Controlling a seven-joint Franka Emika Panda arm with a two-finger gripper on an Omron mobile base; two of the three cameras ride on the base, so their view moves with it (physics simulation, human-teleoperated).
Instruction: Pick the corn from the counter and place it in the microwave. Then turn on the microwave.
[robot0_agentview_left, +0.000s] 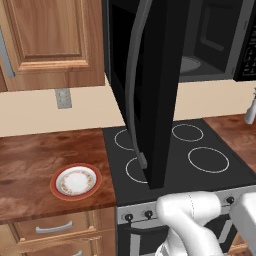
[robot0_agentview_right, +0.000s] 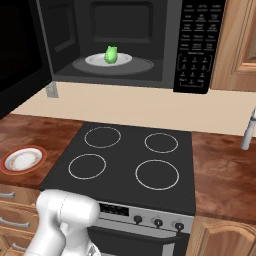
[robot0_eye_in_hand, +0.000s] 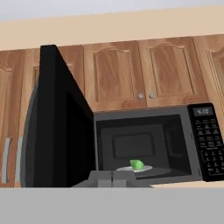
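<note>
Green corn (robot0_agentview_right: 110, 54) already sits inside the open microwave (robot0_agentview_right: 150, 45); gripper (robot0_eye_in_hand: 112, 178) closed, empty. Closing the door and starting remain.

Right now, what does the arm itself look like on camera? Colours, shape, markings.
The arm is glossy white with rounded, bulbous link shells and smooth curved joints; in the right base view it shows as a fat white cylinder-like elbow. No cables, labels or markings are visible. The hand shows as small grey finger tips, pressed together.

Green corn (robot0_agentview_right: 110, 54) sits on the turntable inside the open black microwave (robot0_agentview_right: 197, 45).
</note>
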